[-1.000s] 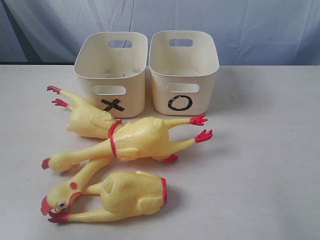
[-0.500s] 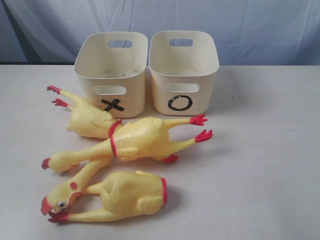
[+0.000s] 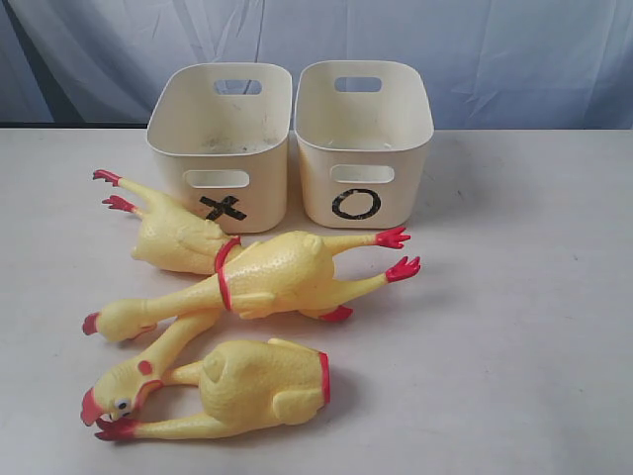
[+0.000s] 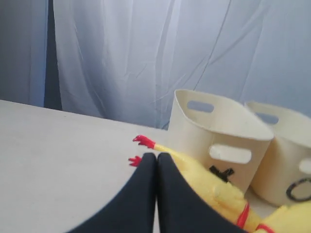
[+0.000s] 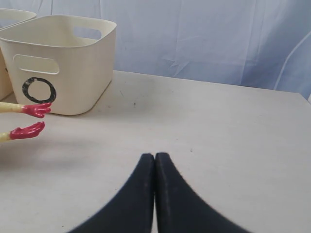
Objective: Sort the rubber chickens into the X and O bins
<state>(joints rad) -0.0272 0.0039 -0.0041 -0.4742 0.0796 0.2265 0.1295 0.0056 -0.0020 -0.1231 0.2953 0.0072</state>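
3 rubber chickens [image 3: 259, 297] lie in a loose heap on the table [image 3: 514, 297], all in front of the bins. The X bin [image 3: 220, 148] and the O bin [image 3: 363, 143] stand side by side at the back (touching or just apart, I cannot tell), each with its black mark facing forward. The back piece [image 3: 173, 237] lies just in front of the X bin, its red feet pointing left. The middle chicken [image 3: 282, 272] overlaps it, and its 2 red feet reach to just below the O bin. The front piece [image 3: 257, 386] lies nearest the camera, beside a head [image 3: 119, 391] with an eye. The left gripper [image 4: 156, 155] is closed on nothing, its 2 black fingers pressed together near the back piece's feet. The right gripper [image 5: 154, 156] is likewise closed and empty, over bare table, with the O bin further off.
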